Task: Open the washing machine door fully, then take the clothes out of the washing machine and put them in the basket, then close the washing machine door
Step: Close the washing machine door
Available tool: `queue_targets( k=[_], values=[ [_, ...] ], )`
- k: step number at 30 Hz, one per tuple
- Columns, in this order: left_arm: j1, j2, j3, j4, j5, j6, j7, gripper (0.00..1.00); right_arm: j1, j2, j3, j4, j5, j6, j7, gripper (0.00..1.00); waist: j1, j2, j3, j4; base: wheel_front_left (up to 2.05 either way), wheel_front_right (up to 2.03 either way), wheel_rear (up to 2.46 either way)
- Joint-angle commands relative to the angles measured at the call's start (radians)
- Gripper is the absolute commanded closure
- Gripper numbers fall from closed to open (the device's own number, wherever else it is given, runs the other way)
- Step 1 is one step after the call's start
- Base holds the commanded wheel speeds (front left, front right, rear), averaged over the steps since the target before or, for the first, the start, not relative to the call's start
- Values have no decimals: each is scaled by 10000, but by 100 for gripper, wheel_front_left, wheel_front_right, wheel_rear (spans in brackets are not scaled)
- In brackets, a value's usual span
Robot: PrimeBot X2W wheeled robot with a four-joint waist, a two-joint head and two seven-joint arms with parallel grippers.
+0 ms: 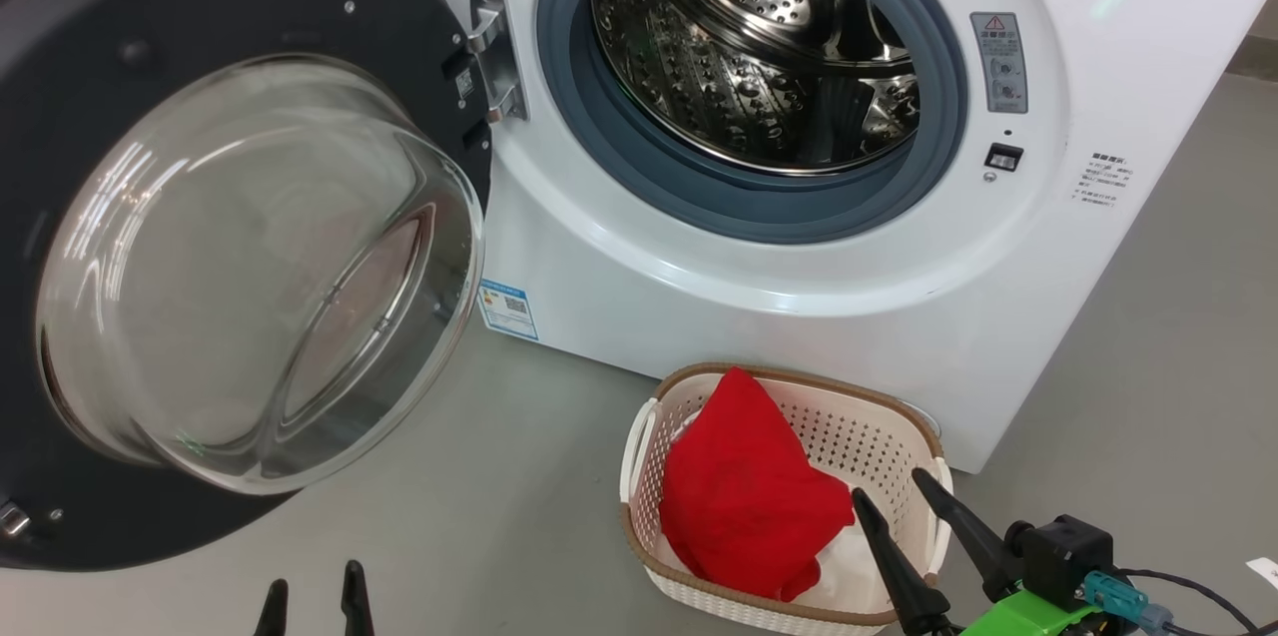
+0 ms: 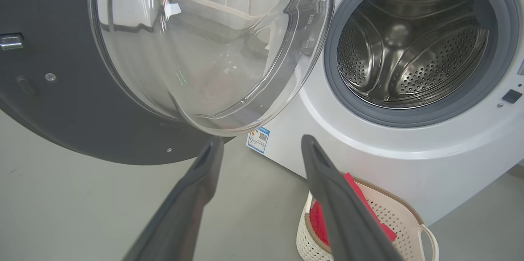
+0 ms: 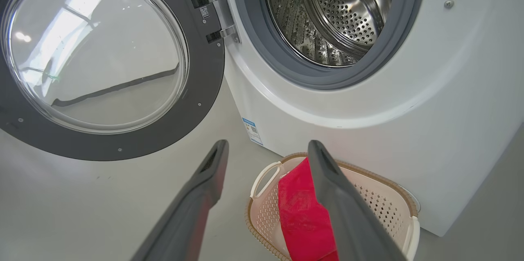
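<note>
The washing machine (image 1: 779, 267) stands with its door (image 1: 230, 247) swung wide to the left, the glass bowl bulging toward me. Its steel drum (image 1: 759, 47) looks bare of fabric. The clothes (image 1: 744, 486), a red garment over a white piece, lie in the basket (image 1: 649, 436) on the floor before the machine. My right gripper (image 1: 904, 491) is open, its fingertips over the basket's near right corner, holding nothing. My left gripper (image 1: 315, 586) is open low at the left, below the door. In the left wrist view the left gripper (image 2: 262, 144) points at the door's lower edge.
Grey floor (image 1: 449, 476) spreads between the door and the basket. The door hinge (image 1: 494, 47) sits at the left of the grey gasket (image 1: 599, 117). A blue label (image 1: 507, 307) marks the machine's lower left front. A cable (image 1: 1188, 591) trails from my right wrist.
</note>
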Motion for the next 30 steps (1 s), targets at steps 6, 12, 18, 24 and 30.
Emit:
queue_targets(
  k=[6,12,18,24,30],
  values=[
    [-448,68,416,-422,200,-316,-49,100,-101,5,-91,-255,14,63,-67,0,0,0,-118,-66,0,0,0],
    [-1489,68,1456,-1908,504,-706,-49,100,255,250,-412,-346,-52,63,-67,0,0,0,-179,-92,0,0,0],
    [-3184,225,3353,-3575,989,-1640,-49,100,526,434,-761,-436,-122,63,-67,0,0,0,-223,-94,0,0,0],
    [-5001,1104,4866,-3579,572,-2036,-49,100,664,591,-1084,-536,-190,63,-67,0,0,0,-280,-113,0,0,0],
    [-6815,2555,6046,-1146,-1029,-2159,1,100,798,747,-1359,-640,-266,63,-67,0,0,0,-274,-148,0,0,0]
  ],
)
